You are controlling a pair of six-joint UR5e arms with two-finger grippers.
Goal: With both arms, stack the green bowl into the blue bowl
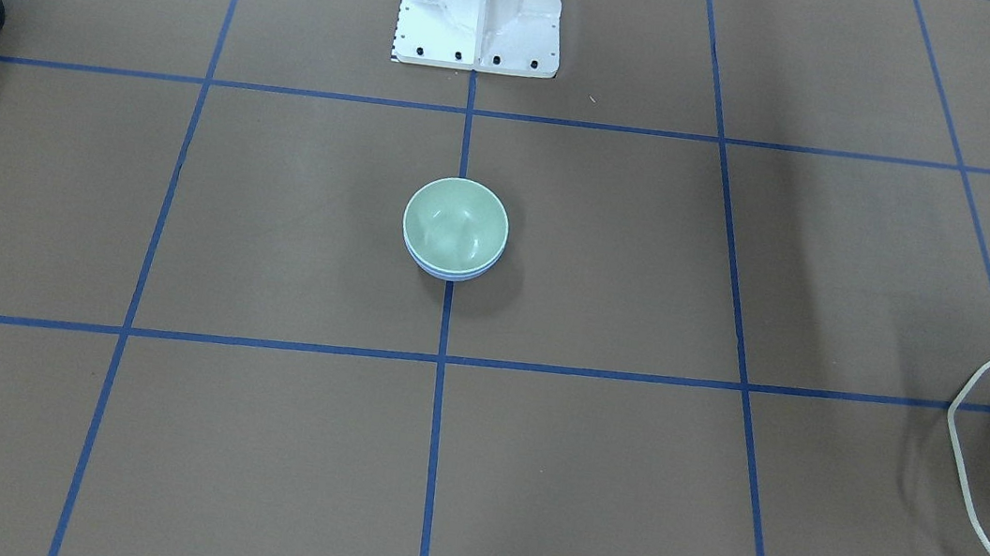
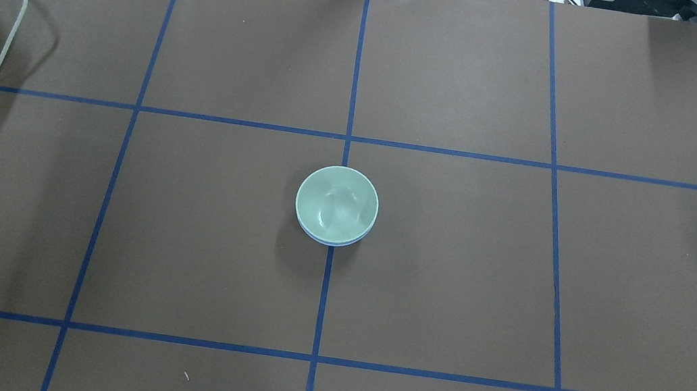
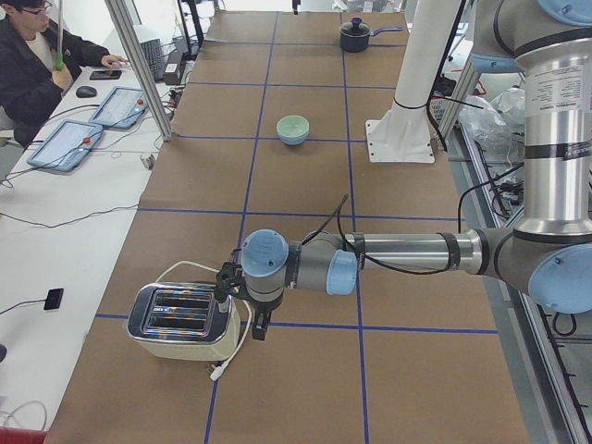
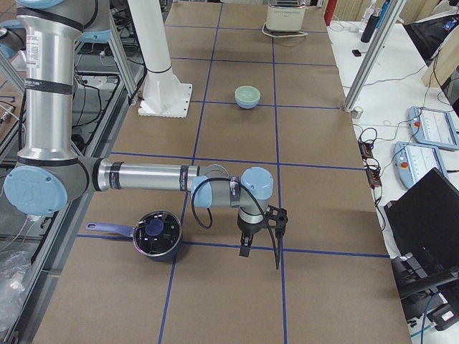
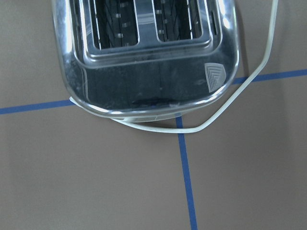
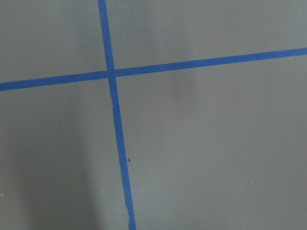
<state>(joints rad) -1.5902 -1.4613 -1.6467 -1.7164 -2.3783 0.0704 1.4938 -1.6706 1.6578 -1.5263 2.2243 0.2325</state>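
The green bowl (image 1: pixel 454 224) sits nested inside the blue bowl (image 1: pixel 450 273) at the middle of the table, and only a thin blue rim shows under it. The stack also shows in the overhead view, green bowl (image 2: pixel 336 202) over blue rim (image 2: pixel 331 242). My left gripper (image 3: pixel 260 326) hangs next to a toaster, far from the bowls. My right gripper (image 4: pixel 244 246) hangs over bare table next to a pot, also far from the bowls. Both are open.
A chrome toaster (image 3: pixel 185 322) with a white cord stands at the table's left end, right under the left wrist camera (image 5: pixel 144 52). A dark pot (image 4: pixel 156 233) with a handle stands at the right end. The white pedestal (image 1: pixel 480 12) stands behind the bowls.
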